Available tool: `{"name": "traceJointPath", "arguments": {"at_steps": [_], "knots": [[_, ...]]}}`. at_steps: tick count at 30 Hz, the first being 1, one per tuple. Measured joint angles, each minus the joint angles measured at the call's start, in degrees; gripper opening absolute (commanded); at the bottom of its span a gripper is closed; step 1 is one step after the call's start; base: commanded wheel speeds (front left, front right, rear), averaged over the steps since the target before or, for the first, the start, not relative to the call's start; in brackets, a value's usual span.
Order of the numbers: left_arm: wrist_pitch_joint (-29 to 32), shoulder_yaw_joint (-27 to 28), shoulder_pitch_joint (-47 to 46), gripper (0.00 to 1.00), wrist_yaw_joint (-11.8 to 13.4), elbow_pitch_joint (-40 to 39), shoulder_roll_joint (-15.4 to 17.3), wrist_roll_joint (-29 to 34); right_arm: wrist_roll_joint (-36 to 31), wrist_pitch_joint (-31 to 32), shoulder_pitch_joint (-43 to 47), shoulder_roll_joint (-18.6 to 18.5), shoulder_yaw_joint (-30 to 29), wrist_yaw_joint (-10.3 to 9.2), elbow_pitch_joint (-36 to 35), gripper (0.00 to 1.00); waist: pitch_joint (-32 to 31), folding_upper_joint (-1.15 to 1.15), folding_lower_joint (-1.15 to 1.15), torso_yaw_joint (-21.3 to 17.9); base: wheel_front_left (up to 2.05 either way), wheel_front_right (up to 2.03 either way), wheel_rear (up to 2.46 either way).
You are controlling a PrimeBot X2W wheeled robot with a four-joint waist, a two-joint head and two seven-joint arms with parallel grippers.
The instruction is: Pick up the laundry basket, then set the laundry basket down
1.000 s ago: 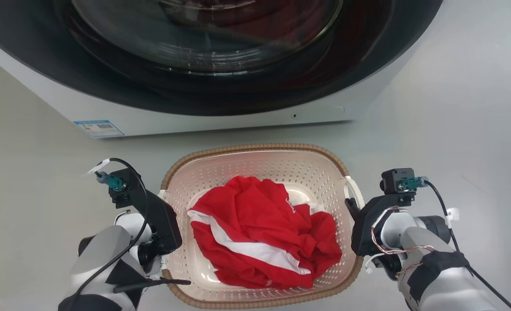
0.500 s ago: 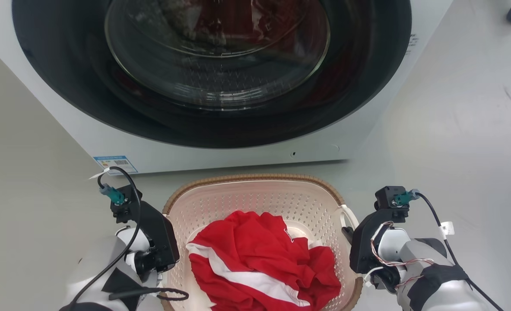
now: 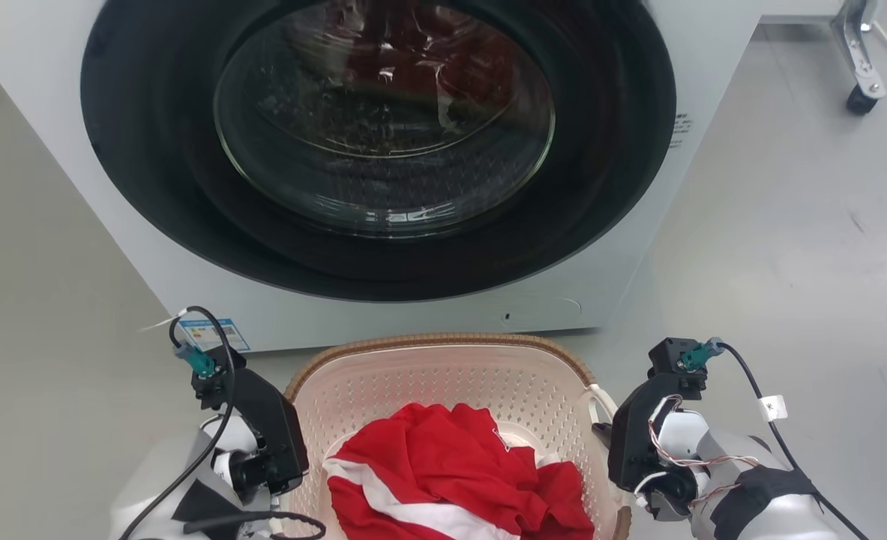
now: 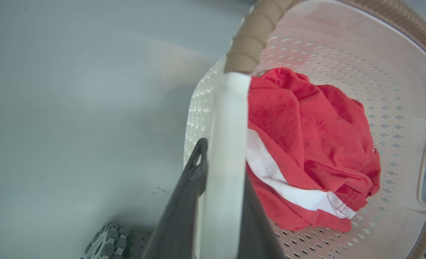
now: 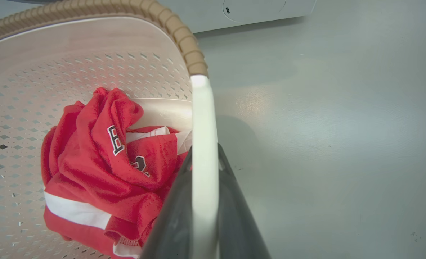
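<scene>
Grey floor (image 4: 72, 108) fills the left of the left wrist view, and the basket (image 4: 342, 54), cream, perforated and brown-rimmed, lies right of it; its shadow falls on the floor beside it, so it seems to hang clear of the ground. The left gripper (image 4: 222, 151) has its two dark fingers closed on the white left handle (image 4: 227, 118), one on each side of the bar. A crumpled red shirt (image 4: 306, 126) with a white stripe lies in the basket, and beyond it the right handle (image 4: 420, 169) shows with a dark fingertip through it. From the right wrist, the right gripper (image 5: 203, 154) pinches the right handle between its fingers in the same way; the shirt lies left of the bar, bare floor right of it, and the foot of a white washer (image 5: 256, 10) crosses the far edge. From the head, the basket is at the near edge, straight before the washer, held between the two grippers at its left and right sides. The washer's dark round door (image 3: 383, 135) takes up the far half, a blue label (image 3: 214, 334) is stuck at its lower left corner, and a caster (image 3: 860, 97) stands far right.
</scene>
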Motion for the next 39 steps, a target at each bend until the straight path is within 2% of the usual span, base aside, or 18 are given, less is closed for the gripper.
{"name": "traceJointPath", "arguments": {"at_steps": [16,39], "knots": [[1.8,0.0,0.8,0.0,0.0,0.0,0.4,-0.3,2.8,3.2,-0.7,-0.1,1.6,-0.04,0.1,0.0,-5.1,0.0,0.0,-0.4,0.0,0.0,0.0],[1.8,-0.1,2.6,0.0,0.0,0.0,0.5,-0.5,5.3,4.1,-0.5,-0.1,4.2,-0.16,0.4,0.0,-6.2,0.01,0.0,0.1,0.0,0.0,0.0]]}}
